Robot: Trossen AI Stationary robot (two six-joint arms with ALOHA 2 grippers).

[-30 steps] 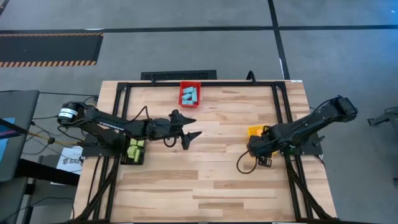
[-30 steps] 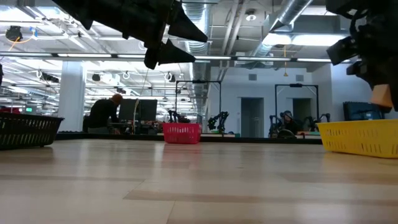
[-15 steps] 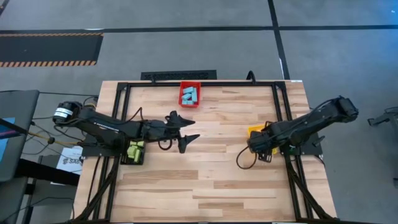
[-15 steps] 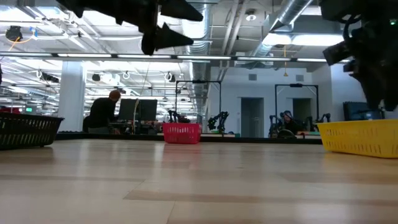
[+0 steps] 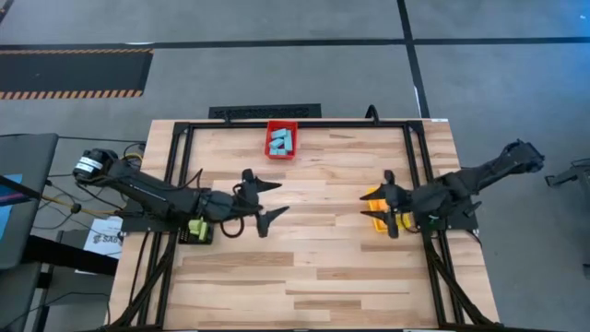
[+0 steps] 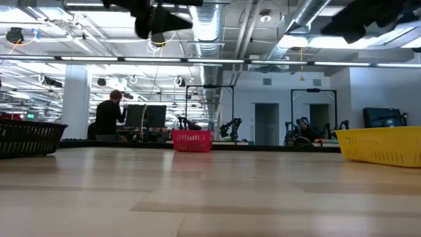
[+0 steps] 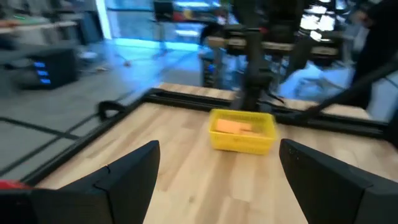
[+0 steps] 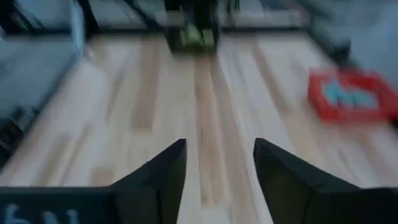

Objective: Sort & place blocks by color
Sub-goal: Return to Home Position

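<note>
My left gripper hangs open and empty above the table's left middle, pointing right; in its wrist view it faces the yellow bin, which holds an orange block. My right gripper is open and empty above the yellow bin, pointing left. Light-blue blocks lie in the red bin at the far edge. Yellow-green blocks lie in the black bin by the left edge. Both grippers show high in the low view, left and right.
A black frame runs along the table's far, left and right sides. Bare wood spreads across the middle and near half. In the low view the red bin, yellow bin and black bin stand on the tabletop; a person sits far behind.
My right gripper has risen from the yellow bin, tipped from pointing down to level and moved its fingers a little to the left; the orange block seen below it a second ago no longer shows there. My left gripper has pulled back toward the left edge and risen.
</note>
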